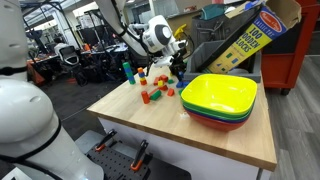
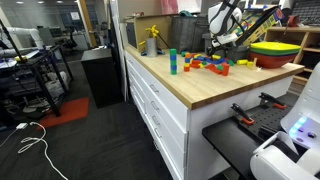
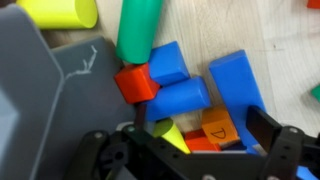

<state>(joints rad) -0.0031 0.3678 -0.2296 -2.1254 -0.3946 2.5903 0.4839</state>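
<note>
My gripper point(image 3: 195, 138) hangs low over the heap of painted wooden blocks point(image 1: 155, 85) on the pale wooden tabletop point(image 1: 200, 135); its jaws stand wide apart and grip nothing, which I judge suits so crowded a pile, since the pieces lie too tightly for a narrow span. In the wrist view the orange block marked with a letter D point(image 3: 220, 128) lies nearest, roughly between my fingers, with a red block touching it. Just beyond, the small red cube point(image 3: 135, 82) is wedged against the end of the green cylinder point(image 3: 140, 30) and a blue rounded block point(image 3: 180, 97); they lean on one another because they lie loose, not stacked. The nested plastic bowls, yellow over green and red point(image 1: 220, 95), sit on the same tabletop, well apart from the heap, so my arm has room above the blocks.
</note>
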